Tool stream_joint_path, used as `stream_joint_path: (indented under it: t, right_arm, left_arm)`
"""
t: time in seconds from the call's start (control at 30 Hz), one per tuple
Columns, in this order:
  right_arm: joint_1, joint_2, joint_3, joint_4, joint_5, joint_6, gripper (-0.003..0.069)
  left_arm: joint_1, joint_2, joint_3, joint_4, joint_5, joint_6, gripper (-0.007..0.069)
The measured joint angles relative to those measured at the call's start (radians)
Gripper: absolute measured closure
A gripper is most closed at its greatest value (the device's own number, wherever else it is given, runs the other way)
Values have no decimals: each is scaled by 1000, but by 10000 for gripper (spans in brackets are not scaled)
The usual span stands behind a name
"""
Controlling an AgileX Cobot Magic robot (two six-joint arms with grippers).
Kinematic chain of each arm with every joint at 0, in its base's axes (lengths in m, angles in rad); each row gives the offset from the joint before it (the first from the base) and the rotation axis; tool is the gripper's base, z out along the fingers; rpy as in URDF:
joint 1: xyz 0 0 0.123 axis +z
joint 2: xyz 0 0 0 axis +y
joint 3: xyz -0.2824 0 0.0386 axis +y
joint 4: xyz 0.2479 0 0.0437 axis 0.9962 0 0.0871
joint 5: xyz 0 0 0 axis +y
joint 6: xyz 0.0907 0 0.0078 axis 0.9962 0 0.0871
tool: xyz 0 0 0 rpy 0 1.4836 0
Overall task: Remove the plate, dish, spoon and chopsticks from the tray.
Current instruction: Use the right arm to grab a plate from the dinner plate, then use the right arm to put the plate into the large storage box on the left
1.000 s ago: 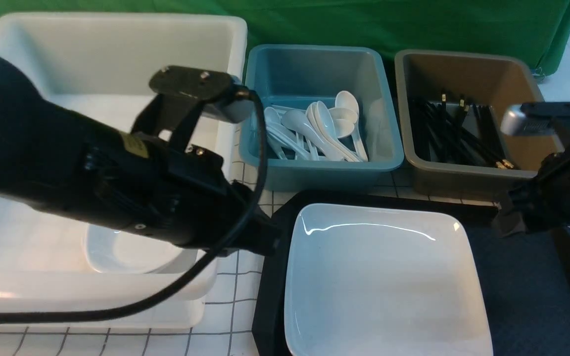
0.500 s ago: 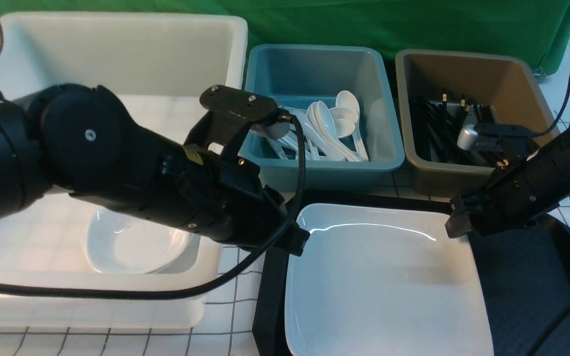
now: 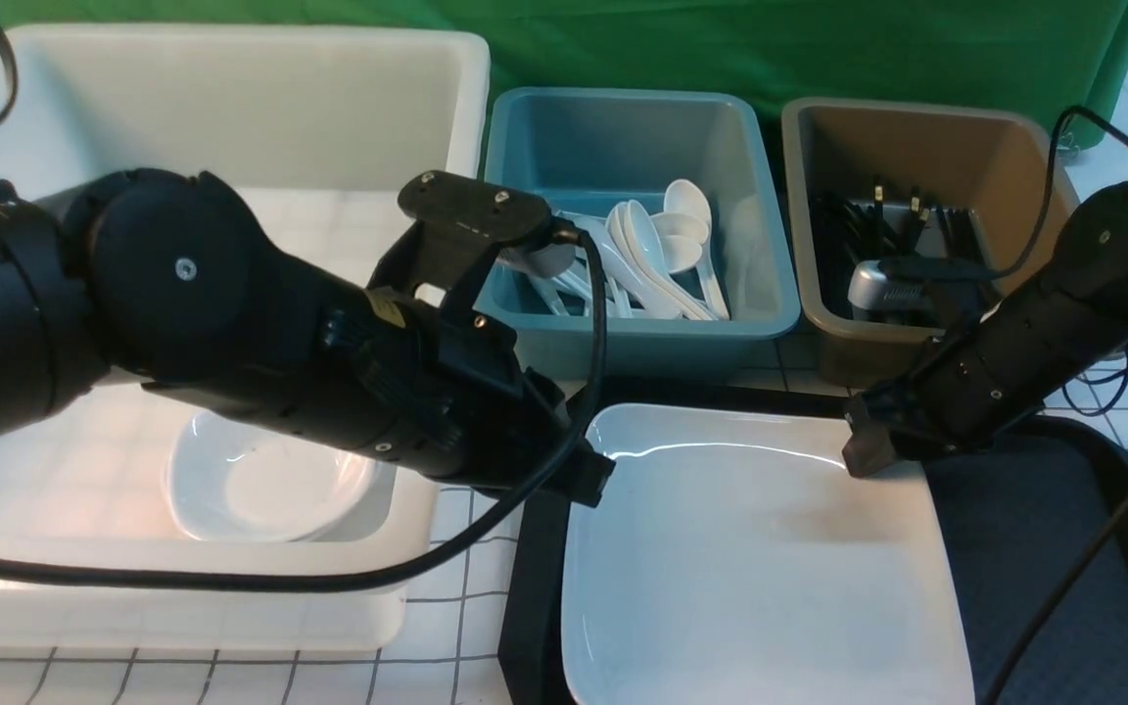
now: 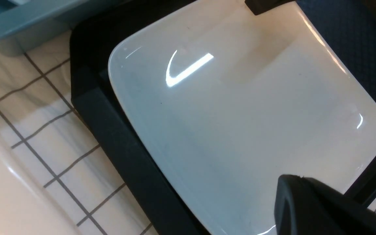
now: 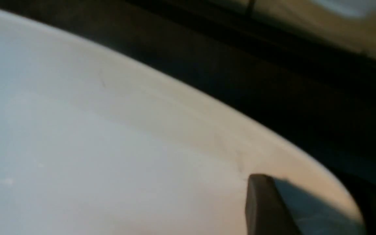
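The large white plate lies on the left half of the black tray. My left gripper is shut with nothing in it, its tip at the plate's far-left corner. My right gripper is at the plate's far-right corner. In the right wrist view one finger rests over the plate's rim and the other is hidden. A small white dish lies in the white tub. Several white spoons lie in the blue bin and black chopsticks in the brown bin.
The blue bin and the brown bin stand just behind the tray. The deep white tub sits to the left, under my left arm. A cable from that arm hangs over the tub's front wall. Checked tablecloth shows between tub and tray.
My left arm swung right to the plate's far-left corner and then held. My right gripper came down and left from the tray's right side to the plate's far-right corner.
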Motion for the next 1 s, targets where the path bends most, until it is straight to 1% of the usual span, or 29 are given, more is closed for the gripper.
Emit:
stream_joint_path:
  t: [0.17, 0.27, 0.37, 0.4, 0.43, 0.5, 0.57, 0.7, 0.87, 0.93, 0.97, 1.0]
  right_arm:
    - [-1, -4, -1, 7, 43, -11, 389]
    - [-1, -35, 1, -8, 98, -18, 414]
    - [0, -89, 1, -13, 140, -31, 465]
    - [1, -152, 1, -12, 169, -39, 506]
    - [1, -181, 1, -9, 182, -41, 528]
    - [6, -258, 1, -2, 201, -44, 569]
    - [8, -318, 1, 4, 207, -44, 594]
    - [9, -447, 1, 7, 209, -44, 619]
    - [9, -523, -46, 1, 229, -51, 620]
    - [9, -534, -110, 20, 242, -52, 620]
    - [9, -534, -117, 22, 243, -52, 620]
    - [19, -534, -186, 45, 245, -53, 620]
  left_arm:
    - [0, 0, 0, 0, 5, 1, 627]
    - [0, 0, 0, 1, 8, 2, 627]
    - [0, -3, 0, 16, 8, -4, 627]
    - [0, -9, 0, 39, 8, -23, 627]
    - [0, -15, 0, 57, 8, -34, 627]
    - [2, -31, -4, 97, 9, -69, 627]
    - [11, -42, -14, 126, 13, -105, 627]
    - [57, -73, -63, 179, 46, -165, 627]
    - [136, -114, -133, 229, 127, -185, 627]
    - [198, -141, -162, 249, 174, -186, 627]
    - [198, -141, -162, 249, 174, -186, 627]
    - [255, -164, -172, 254, 193, -186, 627]
